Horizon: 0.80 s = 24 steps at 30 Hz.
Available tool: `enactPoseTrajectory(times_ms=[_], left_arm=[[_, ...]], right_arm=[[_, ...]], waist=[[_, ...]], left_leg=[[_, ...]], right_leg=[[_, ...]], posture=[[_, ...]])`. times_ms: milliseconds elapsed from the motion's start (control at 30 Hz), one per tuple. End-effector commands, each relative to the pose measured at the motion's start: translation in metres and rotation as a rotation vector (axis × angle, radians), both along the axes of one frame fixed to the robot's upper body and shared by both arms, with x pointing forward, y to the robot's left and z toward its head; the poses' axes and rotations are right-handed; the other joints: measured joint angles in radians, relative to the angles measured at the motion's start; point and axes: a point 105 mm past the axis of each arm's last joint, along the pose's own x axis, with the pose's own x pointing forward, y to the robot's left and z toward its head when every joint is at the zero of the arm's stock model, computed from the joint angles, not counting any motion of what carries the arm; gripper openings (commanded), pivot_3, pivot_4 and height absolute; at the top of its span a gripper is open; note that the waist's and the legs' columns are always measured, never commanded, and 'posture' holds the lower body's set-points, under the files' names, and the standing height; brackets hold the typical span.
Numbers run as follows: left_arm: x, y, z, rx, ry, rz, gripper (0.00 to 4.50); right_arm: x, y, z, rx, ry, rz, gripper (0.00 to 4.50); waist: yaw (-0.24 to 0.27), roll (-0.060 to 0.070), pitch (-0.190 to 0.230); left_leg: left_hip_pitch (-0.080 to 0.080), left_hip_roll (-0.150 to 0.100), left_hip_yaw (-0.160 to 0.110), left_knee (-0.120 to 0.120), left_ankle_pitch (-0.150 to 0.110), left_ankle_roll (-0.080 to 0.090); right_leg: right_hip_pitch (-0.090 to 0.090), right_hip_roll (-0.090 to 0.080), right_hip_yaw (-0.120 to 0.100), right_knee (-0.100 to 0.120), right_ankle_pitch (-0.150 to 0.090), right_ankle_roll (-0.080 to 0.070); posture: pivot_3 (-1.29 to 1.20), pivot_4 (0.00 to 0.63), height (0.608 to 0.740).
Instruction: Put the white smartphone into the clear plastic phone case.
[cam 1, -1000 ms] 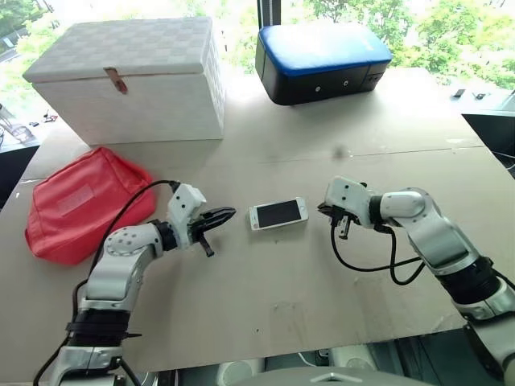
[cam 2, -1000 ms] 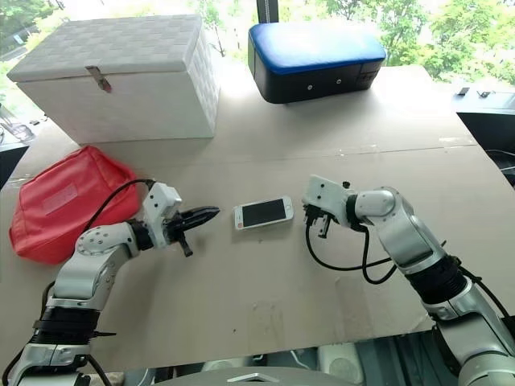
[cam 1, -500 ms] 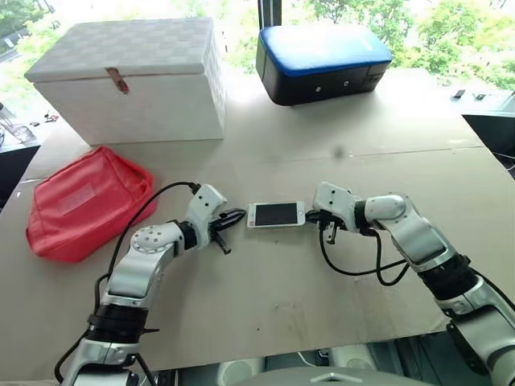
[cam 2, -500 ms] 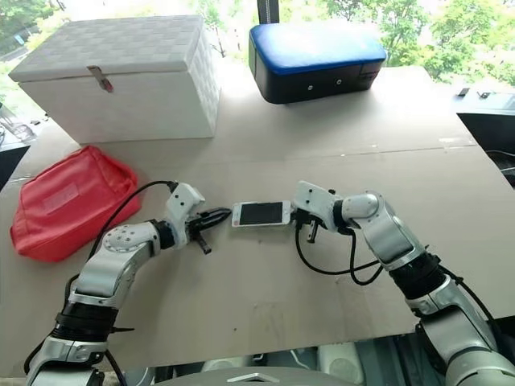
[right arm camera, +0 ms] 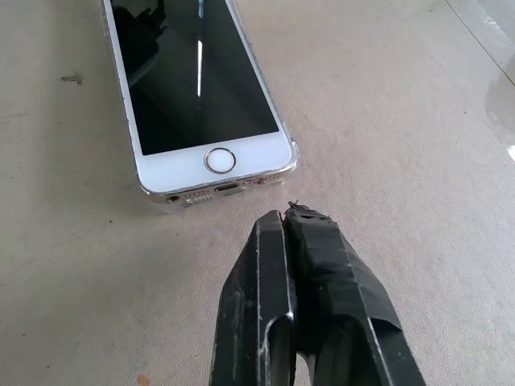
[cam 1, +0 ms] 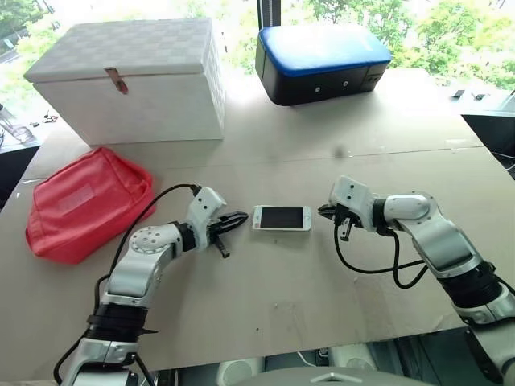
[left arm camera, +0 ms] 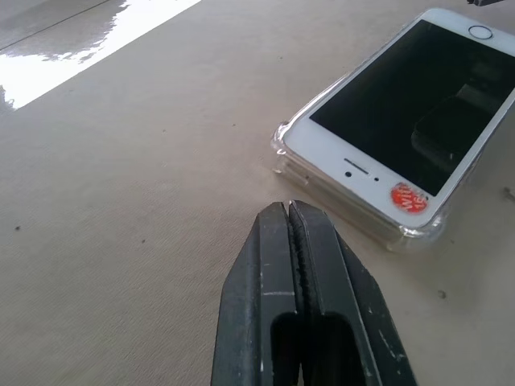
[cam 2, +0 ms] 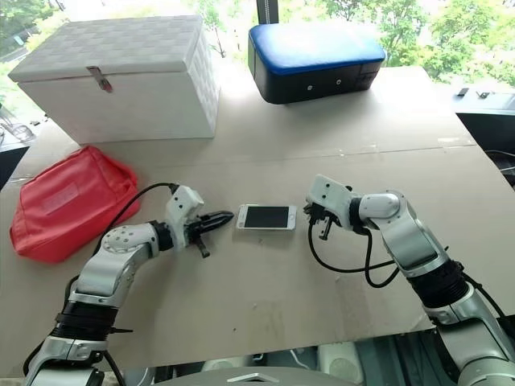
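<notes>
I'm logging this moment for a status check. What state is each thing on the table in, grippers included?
white smartphone: lying flat, screen up and dark, seated in the case.
clear plastic phone case: on the table, rim around the phone.
left gripper: shut, empty, just short of the phone.
right gripper: shut, empty, apart from the phone.
white box: lid closed.
red pouch: lying closed.
blue-topped case: closed.
</notes>
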Motion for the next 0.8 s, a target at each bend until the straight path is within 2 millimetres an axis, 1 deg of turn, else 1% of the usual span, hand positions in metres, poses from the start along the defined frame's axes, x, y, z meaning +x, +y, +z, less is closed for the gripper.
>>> enactPoseTrajectory(times_ms=[33,100,167,233,300,400,467,533,600,700,800], left_arm=[[0.004,0.004,0.007,-0.032,-0.017,0.032,0.03],[0.004,0.006,0.007,-0.050,-0.013,0.051,0.03],[0.003,0.010,0.007,-0.059,-0.006,0.072,0.03],[0.001,0.015,0.008,-0.071,-0.001,0.095,0.03],[-0.001,0.018,0.010,-0.074,-0.001,0.101,0.03],[-0.004,0.020,0.014,-0.074,-0.008,0.103,0.03],[-0.006,0.021,0.016,-0.071,-0.012,0.104,0.03],[-0.006,0.020,0.017,-0.069,-0.016,0.103,0.03],[-0.008,0.019,0.017,-0.068,-0.018,0.101,0.03],[-0.011,0.014,0.016,-0.063,-0.015,0.083,0.03],[-0.013,0.007,0.014,-0.059,-0.008,0.059,0.03]], right_arm=[[0.001,0.015,0.024,0.087,-0.043,0.050,0.00],[-0.002,0.029,0.031,0.140,-0.028,0.088,0.00],[-0.007,0.047,0.033,0.178,-0.010,0.140,0.00],[-0.008,0.069,0.026,0.194,0.022,0.180,0.00],[-0.005,0.081,0.013,0.155,0.033,0.202,0.00],[0.005,0.089,-0.013,0.070,0.083,0.193,0.00],[0.007,0.087,-0.029,-0.009,0.089,0.203,0.00],[0.008,0.084,-0.037,-0.043,0.100,0.214,0.00],[0.008,0.081,-0.034,-0.036,0.078,0.226,0.00],[0.007,0.082,-0.006,0.109,0.069,0.216,0.00],[0.005,0.072,0.020,0.190,0.034,0.200,0.00]], waist=[[-0.002,0.000,0.000],[-0.002,0.000,0.000],[-0.002,0.000,0.000],[-0.003,0.000,0.000],[-0.003,-0.001,0.000],[-0.001,-0.001,0.000],[-0.001,0.000,0.000],[0.000,-0.002,-0.002],[0.001,-0.002,-0.003],[0.001,-0.002,-0.003],[0.002,-0.002,-0.002]], left_leg=[[0.000,0.000,0.000,0.000,0.000,0.000],[0.000,0.000,0.001,0.000,0.000,0.000],[0.000,0.000,0.000,0.000,0.000,0.000],[0.001,0.000,0.000,0.000,0.000,0.000],[0.001,0.000,0.000,0.000,0.000,0.000],[0.001,0.000,0.000,0.000,0.000,0.000],[0.001,-0.001,0.000,0.001,0.000,0.000],[0.002,-0.001,0.001,0.001,0.000,0.000],[0.002,-0.001,0.000,0.001,0.000,0.000],[0.002,-0.001,0.000,0.001,0.000,0.000],[0.001,-0.001,0.000,0.001,0.000,0.000]], right_leg=[[0.000,0.000,0.000,0.000,0.000,0.000],[0.000,0.000,0.001,0.000,0.000,0.000],[0.000,0.000,0.000,0.001,0.000,0.000],[0.000,0.000,0.000,0.002,0.000,0.000],[0.000,0.000,0.000,0.003,0.000,0.000],[0.000,0.000,0.000,0.003,0.000,0.000],[0.000,-0.001,0.000,0.003,0.000,0.000],[0.000,-0.001,0.001,0.004,0.000,0.000],[0.000,-0.001,0.001,0.004,0.000,0.000],[0.000,-0.001,0.001,0.004,0.000,0.000],[0.000,-0.001,0.001,0.004,0.000,0.000]], posture=[[0.00,0.150,0.740],[0.00,0.150,0.740],[0.00,0.150,0.740],[0.00,0.150,0.740],[0.00,0.150,0.740],[0.00,0.150,0.740],[0.00,0.150,0.740],[0.00,0.150,0.740],[0.00,0.150,0.740],[0.00,0.150,0.740],[0.00,0.150,0.740]])
